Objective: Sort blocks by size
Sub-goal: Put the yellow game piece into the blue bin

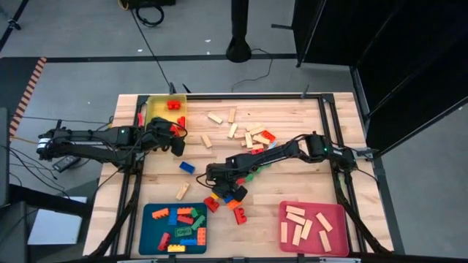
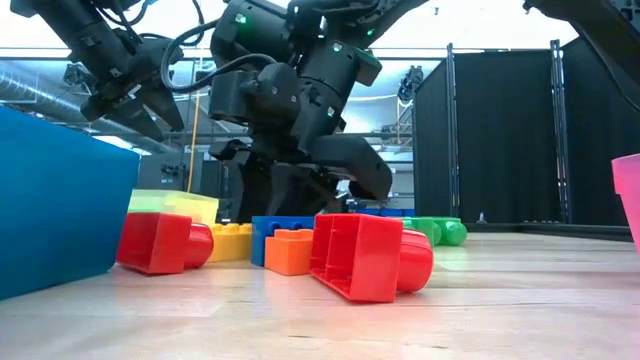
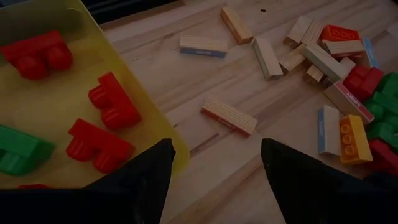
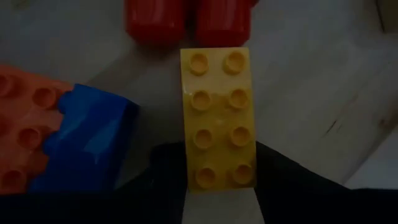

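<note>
Right gripper (image 4: 217,180) is down low at the front middle of the table (image 1: 307,157), its dark fingers pressed against both long sides of a yellow brick (image 4: 217,118) beside an orange brick (image 4: 25,124) and a blue brick (image 4: 93,137). Farther back, loose wooden bars (image 1: 234,130) lie scattered. Left gripper (image 3: 211,180) hangs spread wide, empty, at the yellow tray (image 3: 56,81) holding red bricks (image 3: 112,106).

blocks (image 1: 241,131) mid-table; trays (image 1: 174,228) along near edge, far-left corner
</note>
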You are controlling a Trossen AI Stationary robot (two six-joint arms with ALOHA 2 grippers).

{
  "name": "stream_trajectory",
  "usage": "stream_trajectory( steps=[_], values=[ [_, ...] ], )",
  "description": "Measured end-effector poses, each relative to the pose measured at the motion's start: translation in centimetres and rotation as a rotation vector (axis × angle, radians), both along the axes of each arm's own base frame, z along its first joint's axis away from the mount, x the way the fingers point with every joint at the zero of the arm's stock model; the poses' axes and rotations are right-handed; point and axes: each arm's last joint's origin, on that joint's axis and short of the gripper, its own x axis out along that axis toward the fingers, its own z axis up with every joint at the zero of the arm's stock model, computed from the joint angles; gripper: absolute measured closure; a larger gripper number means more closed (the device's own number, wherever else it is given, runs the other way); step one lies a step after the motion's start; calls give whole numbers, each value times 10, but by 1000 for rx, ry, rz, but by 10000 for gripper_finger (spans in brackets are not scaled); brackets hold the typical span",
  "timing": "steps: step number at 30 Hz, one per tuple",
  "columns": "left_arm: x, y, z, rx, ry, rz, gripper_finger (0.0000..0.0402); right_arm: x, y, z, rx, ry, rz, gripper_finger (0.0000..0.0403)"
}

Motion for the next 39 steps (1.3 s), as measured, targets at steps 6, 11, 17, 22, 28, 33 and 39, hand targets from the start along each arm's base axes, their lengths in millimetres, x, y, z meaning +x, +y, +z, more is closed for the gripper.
stream_trajectory(
  steps=[6,11,17,22,28,33,39],
  values=[
    [0,0,0,0,-2,0,149,0,0,2,-34,4,-37,246],
    [0,0,0,0,-2,0,149,10,-6,20,-52,-27,-103,246],
    [0,0,0,0,-2,0,149,31,-5,62,14,-198,-172,246],
    [0,0,0,0,-2,0,149,47,17,91,263,-417,-51,246],
    [0,0,0,-6,-4,-1,149,54,47,86,363,-538,143,246],
    [0,0,0,-10,-2,-5,149,58,51,78,436,-555,212,246],
    [1,0,1,-9,-14,-6,149,60,64,52,487,-491,208,246]
  ],
)
